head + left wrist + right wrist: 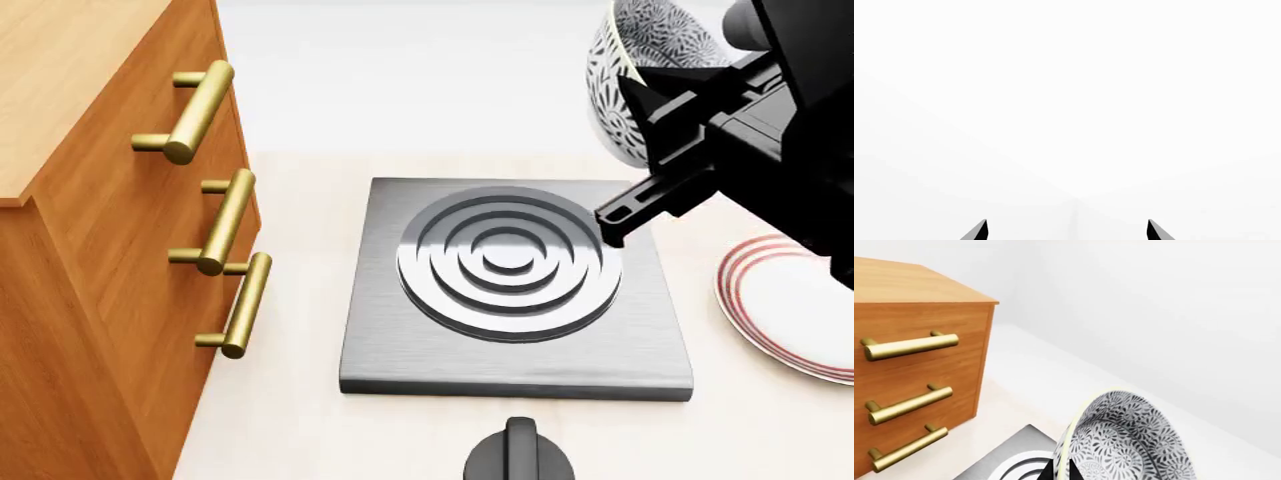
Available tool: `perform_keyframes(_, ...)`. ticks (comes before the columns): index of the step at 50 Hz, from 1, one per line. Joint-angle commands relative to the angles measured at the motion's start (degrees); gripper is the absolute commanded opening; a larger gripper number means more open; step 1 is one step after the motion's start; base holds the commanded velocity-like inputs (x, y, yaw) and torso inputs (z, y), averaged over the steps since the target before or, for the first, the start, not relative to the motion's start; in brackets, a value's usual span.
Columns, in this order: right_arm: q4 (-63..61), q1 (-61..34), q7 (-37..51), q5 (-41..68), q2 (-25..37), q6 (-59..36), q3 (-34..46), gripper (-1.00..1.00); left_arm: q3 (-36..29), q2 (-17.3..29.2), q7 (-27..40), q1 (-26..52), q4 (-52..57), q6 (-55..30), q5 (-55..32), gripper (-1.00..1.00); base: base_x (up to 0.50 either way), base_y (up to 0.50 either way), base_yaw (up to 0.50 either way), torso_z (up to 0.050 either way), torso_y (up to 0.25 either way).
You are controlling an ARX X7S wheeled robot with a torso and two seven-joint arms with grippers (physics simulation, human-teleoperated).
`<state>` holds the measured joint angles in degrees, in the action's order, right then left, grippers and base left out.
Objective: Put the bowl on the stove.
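One bowl (638, 70) is off the counter (287, 430), held tilted on its side in the air by the right tool (638, 150), above and just beyond the far right corner of the stove (514, 290). In the right wrist view the bowl (1127, 440) shows its patterned outside, and one dark fingertip (1054, 472) sits on each side of its rim — the tool is clamped on the bowl's edge. The stove lies flat on the counter, its ringed burner (507, 262) bare. A wooden cabinet (94, 250) with three brass handles (220, 220) stands just beside the stove on its left. A white plate (787, 310) with red rings lies on the counter near the stove's right edge, partly hidden by the right arm. A black knob (521, 455) sits near the stove's front edge.

The left tool (1067, 231) shows only two dark fingertips (977, 231) spread wide apart against a blank white background — released, gripping nothing.
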<state>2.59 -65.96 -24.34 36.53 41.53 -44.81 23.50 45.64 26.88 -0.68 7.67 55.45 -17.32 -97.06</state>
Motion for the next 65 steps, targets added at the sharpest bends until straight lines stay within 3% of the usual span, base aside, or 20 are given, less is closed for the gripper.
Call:
perform_keyframes(1,-1.67,0.64,0.05,-1.65,-0.84,0.46,-2.05,-1.0,1.38,-1.19,-1.24,-0.15,0.16,0.16,1.0,1.0,0.0,0.0,0.0,0.0,0.0)
perform_keyframes(16,0.4,0.01,-2.6,-2.2,-1.78,2.31,-0.46,-1.0,1.45,-0.99,-1.02,0.0,0.17,0.27,0.87,1.0,0.0,0.0,0.0,0.0,0.0)
perform_keyframes(27,35.07,-11.5,-12.39,-12.69,-15.04,19.02,7.53,-1.0,1.85,-0.61,-0.82,0.01,0.06,0.35,0.97,1.0,0.0,0.0,0.0,0.0,0.001)
perform_keyframes(33,72.13,-22.2,-19.29,-18.09,-26.56,38.86,9.94,-1.0,1.69,-0.78,-1.02,-0.08,-0.06,0.21,1.15,1.0,0.0,0.0,0.0,0.0,0.0)
perform_keyframes(43,72.4,-21.17,-19.08,-27.55,-29.44,35.74,1.46,-1.0,0.95,-1.17,-0.78,-0.12,-0.26,-0.14,1.57,1.0,0.0,0.0,0.0,0.0,0.001)
perform_keyframes(50,72.4,-20.66,-19.1,-33.05,-31.17,34.6,-4.36,-1.0,0.57,1.19,0.98,-1.26,-1.18,-0.38,-2.95,1.0,0.0,0.0,0.0,0.0,0.0)
perform_keyframes(65,72.4,-20.2,-16.77,-35.93,-32.29,32.34,-10.19,-1.0,-0.43,-0.03,1.32,0.03,-0.96,-0.91,0.94,1.0,0.0,0.0,0.0,0.0,0.001)
